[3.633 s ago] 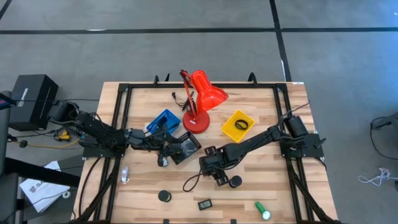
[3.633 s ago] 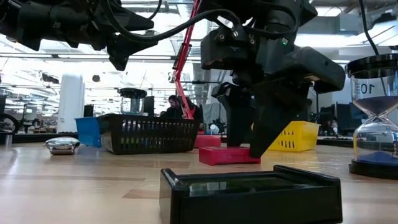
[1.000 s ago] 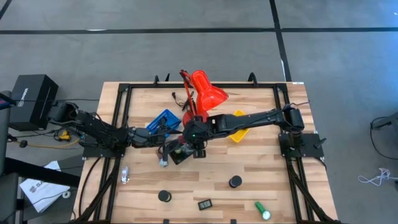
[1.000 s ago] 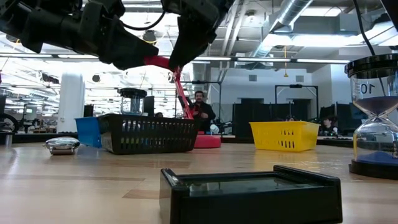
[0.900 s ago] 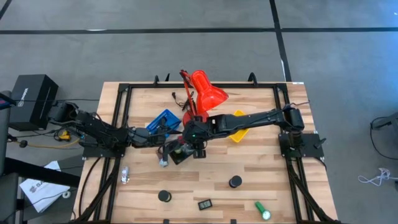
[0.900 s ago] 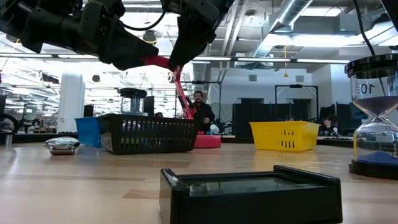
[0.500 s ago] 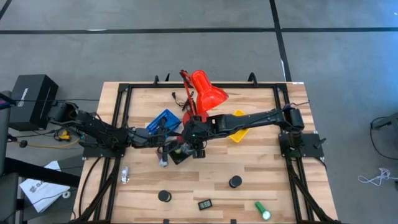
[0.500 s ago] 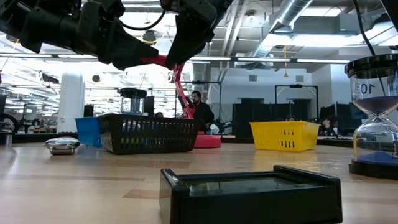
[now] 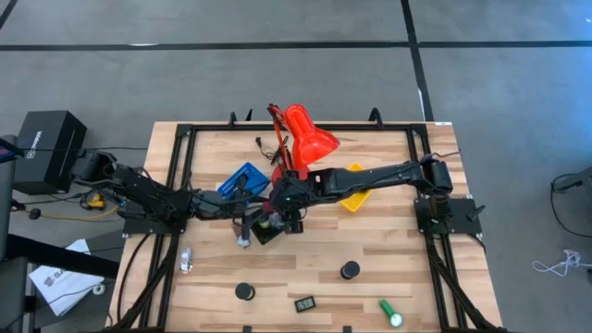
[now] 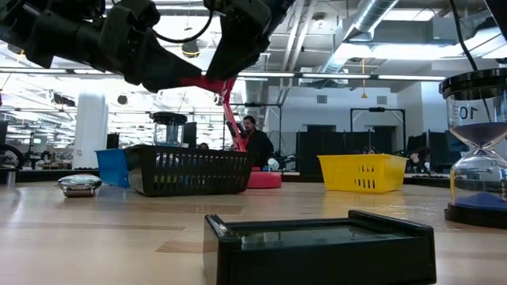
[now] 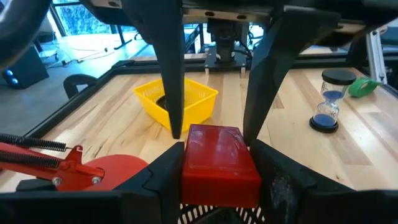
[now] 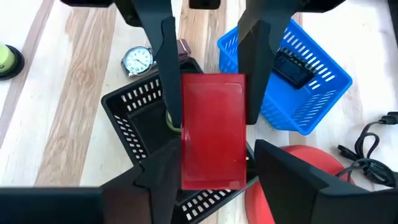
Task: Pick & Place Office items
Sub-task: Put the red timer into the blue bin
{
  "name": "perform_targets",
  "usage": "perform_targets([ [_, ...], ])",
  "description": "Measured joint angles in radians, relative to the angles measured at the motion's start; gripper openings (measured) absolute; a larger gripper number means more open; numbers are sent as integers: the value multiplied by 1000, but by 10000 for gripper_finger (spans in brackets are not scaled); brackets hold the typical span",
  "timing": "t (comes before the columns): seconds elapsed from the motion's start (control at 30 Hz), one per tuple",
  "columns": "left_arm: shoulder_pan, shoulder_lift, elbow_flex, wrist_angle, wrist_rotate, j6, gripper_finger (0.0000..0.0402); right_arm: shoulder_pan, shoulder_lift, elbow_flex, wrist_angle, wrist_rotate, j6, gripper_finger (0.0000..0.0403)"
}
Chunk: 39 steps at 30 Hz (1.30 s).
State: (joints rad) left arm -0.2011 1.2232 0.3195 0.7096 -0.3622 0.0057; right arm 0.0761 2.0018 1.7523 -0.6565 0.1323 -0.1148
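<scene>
The red block (image 12: 211,130) hangs directly above the black tray (image 12: 134,118), its long axis running between the two arms. The left tool (image 11: 214,165) pinches one end. The right tool (image 12: 208,165) stands slightly spread at the opposite end; grip cannot be told.

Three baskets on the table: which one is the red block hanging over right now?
The black basket, the middle one. The red block hangs right above it; the blue basket sits beside it and the yellow basket farther off.

Dark jointed arms (image 9: 388,176), seemingly black cabling.
</scene>
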Motion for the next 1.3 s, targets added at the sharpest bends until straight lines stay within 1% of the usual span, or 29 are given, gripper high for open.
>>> perform_targets([
  [0.07,6,0,0,3,0,-15,150,0,0,0,-5,0,1,207],
  [0.2,6,0,0,2,-9,-8,165,-1,0,0,-35,0,2,228],
  [0.33,6,0,0,-2,-64,-6,156,1,0,0,-99,4,6,240],
  [0.43,24,-1,0,-38,-119,-6,151,0,1,0,-153,4,113,241],
  [0.53,54,-6,0,-115,-122,-30,161,1,0,0,-209,2,230,240],
  [0.67,88,-6,0,-191,-127,-45,167,0,1,-1,-300,3,284,240],
  [0.77,109,-6,0,-200,-200,-47,156,0,1,-2,-341,3,309,240],
  [0.87,133,-6,0,-209,-320,-72,152,8,1,-18,-324,1,318,240],
  [0.93,150,-6,0,-248,-404,-97,157,13,2,-20,-326,0,318,240],
  [1.0,168,-6,0,-322,-449,-130,164,17,1,-19,-323,0,318,240],
  [1.07,188,-6,0,-409,-446,-178,167,22,2,-19,-324,0,318,240],
  [1.17,217,-6,0,-521,-383,-292,162,25,2,-19,-323,0,318,240],
  [1.23,231,-6,-7,-536,-358,-363,156,28,2,-19,-323,0,318,240],
  [1.3,244,-6,-15,-539,-357,-415,155,29,2,-19,-320,0,318,240],
])
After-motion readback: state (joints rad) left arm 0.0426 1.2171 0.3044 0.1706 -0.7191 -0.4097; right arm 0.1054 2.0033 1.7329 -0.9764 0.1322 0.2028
